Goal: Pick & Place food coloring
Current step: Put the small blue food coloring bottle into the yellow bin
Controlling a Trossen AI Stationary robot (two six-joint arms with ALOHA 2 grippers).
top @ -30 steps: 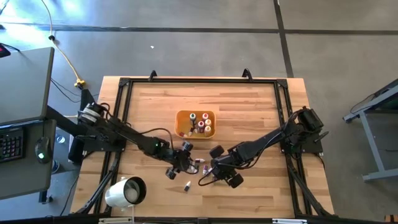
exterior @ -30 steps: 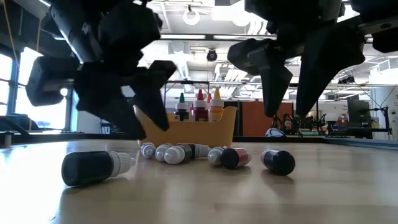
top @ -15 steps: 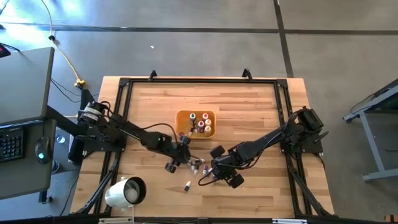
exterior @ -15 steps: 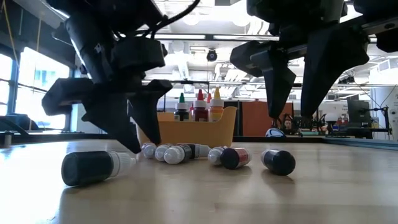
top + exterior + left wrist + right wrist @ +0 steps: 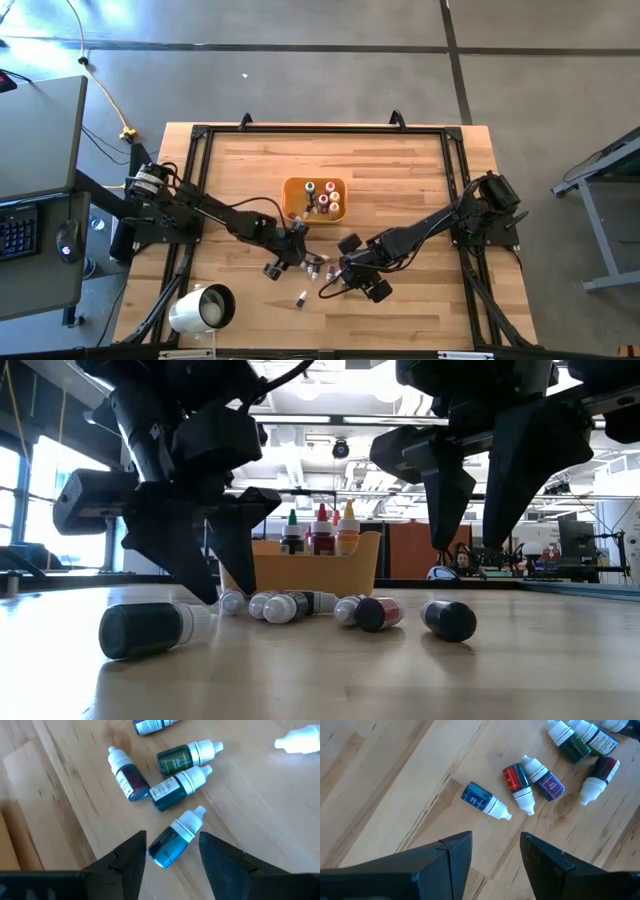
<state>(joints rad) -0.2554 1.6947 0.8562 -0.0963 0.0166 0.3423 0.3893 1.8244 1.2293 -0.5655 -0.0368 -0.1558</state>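
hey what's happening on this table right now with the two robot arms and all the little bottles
Two robot arms are sorting small food coloring bottles. Several bottles already stand in the orange tray; others lie loose on the wooden table. The left hand is open and low over a blue bottle that lies between its fingers, apparently about to grip it. The right hand is open too, poised above another blue bottle beside a red one and a purple one. Neither holds anything.

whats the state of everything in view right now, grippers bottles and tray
left gripper: open, straddling a blue bottle lying on the table
right gripper: open, empty, above the table
loose bottles: lying on their sides, capped
orange tray: holds several upright bottles
lone bottle: lying apart, near the front
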